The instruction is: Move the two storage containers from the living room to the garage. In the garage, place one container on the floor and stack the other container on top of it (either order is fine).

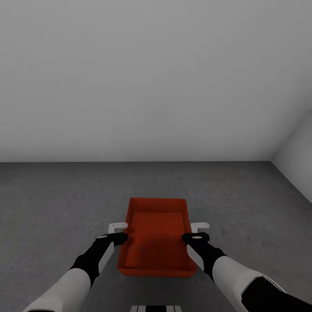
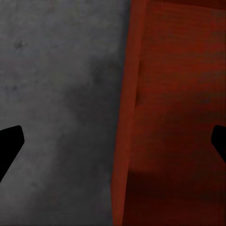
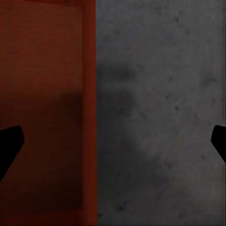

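Note:
One orange-red storage container (image 1: 156, 242) sits low on the dark grey garage floor (image 1: 56, 203), straight ahead between my arms. I cannot tell whether a second one is nested inside it. My left gripper (image 1: 123, 232) straddles the box's left wall and stands open; in the left wrist view the left gripper (image 2: 113, 141) has the container wall (image 2: 123, 141) between its wide-apart fingertips (image 2: 10, 141), untouched. My right gripper (image 1: 191, 232) is open over the right wall. The right wrist view has the right gripper (image 3: 113, 141) spread across the container wall (image 3: 89, 117) and the floor (image 3: 160, 117).
A plain white-grey wall (image 1: 156, 78) rises ahead, and a second wall (image 1: 299, 164) meets it at the right corner. Speckled concrete floor stretches around the box on the left, right and far sides.

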